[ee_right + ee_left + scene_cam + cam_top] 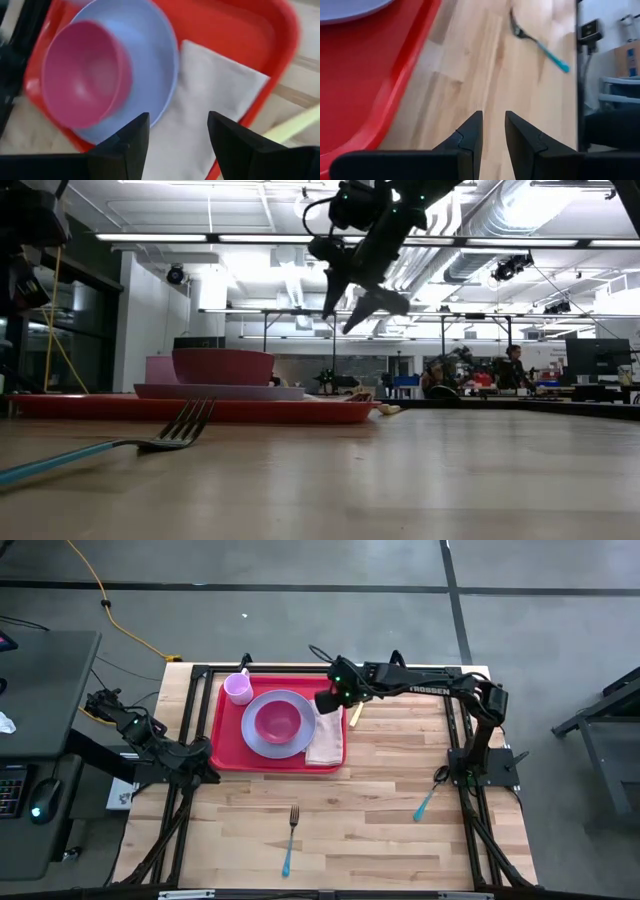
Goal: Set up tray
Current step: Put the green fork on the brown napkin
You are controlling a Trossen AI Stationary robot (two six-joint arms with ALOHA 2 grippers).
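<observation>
The red tray point(228, 745) lies at the table's far left. On it rests a lavender plate point(150, 45) with a pink bowl point(85, 75) standing on it. A pink cup point(238, 688) stands at the tray's far left corner, and a pale napkin point(200, 110) lies flat along its right side. My right gripper point(177, 117) hangs open, well above the napkin and the tray's far right corner point(355, 305), with nothing between its fingers. My left gripper point(494, 116) waits by the tray's near left corner point(207, 762), slightly open and holding nothing.
A pale yellow utensil point(295, 125) lies on the wood just right of the tray. A fork with a teal handle point(290, 840) lies near the table's front edge. Another teal-handled utensil point(428, 802) lies at the right. Bare wood spreads between them.
</observation>
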